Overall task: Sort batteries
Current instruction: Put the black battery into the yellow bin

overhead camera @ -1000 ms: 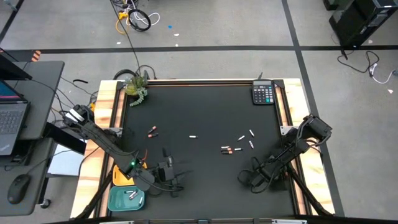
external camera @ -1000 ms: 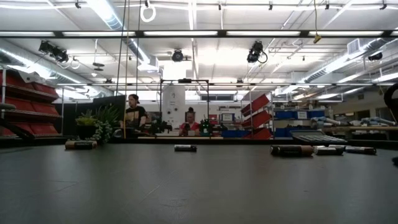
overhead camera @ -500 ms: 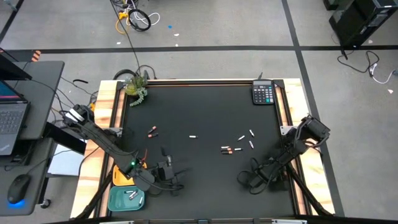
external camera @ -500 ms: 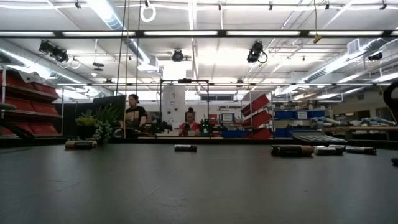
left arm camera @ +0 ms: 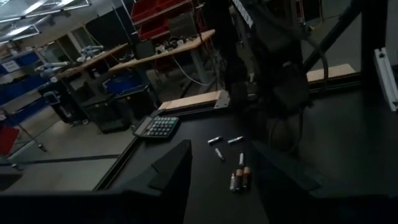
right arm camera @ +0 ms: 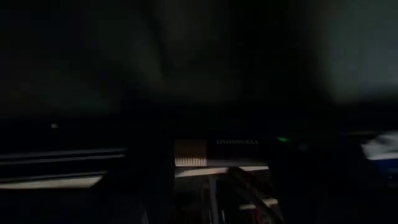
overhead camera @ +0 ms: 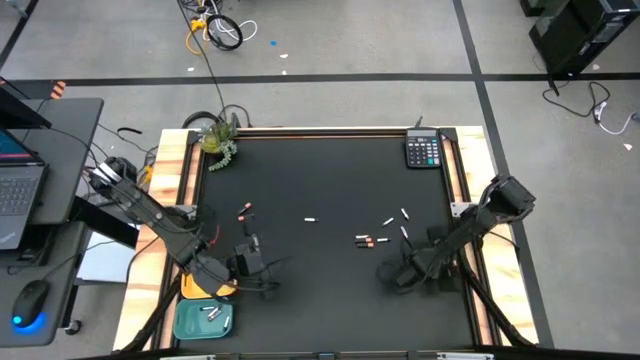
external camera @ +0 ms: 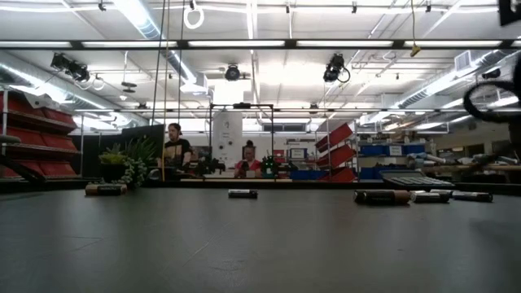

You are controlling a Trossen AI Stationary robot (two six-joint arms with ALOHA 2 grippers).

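Black matting covers the table [overhead camera: 320, 170], and at its near left edge a teal tray [overhead camera: 190, 322] already holds three batteries [overhead camera: 211, 312], with the left pincer [overhead camera: 268, 278] low beside it, fingers spread and empty. Most of the sorting looks undone: a dark pair [overhead camera: 245, 210] lies left of centre, a white one [overhead camera: 311, 218] mid-table, and a cluster [overhead camera: 385, 230] of dark and white cells right of centre. At the near right the right pincer [overhead camera: 385, 275] rests on the mat; it appears to pinch a battery.
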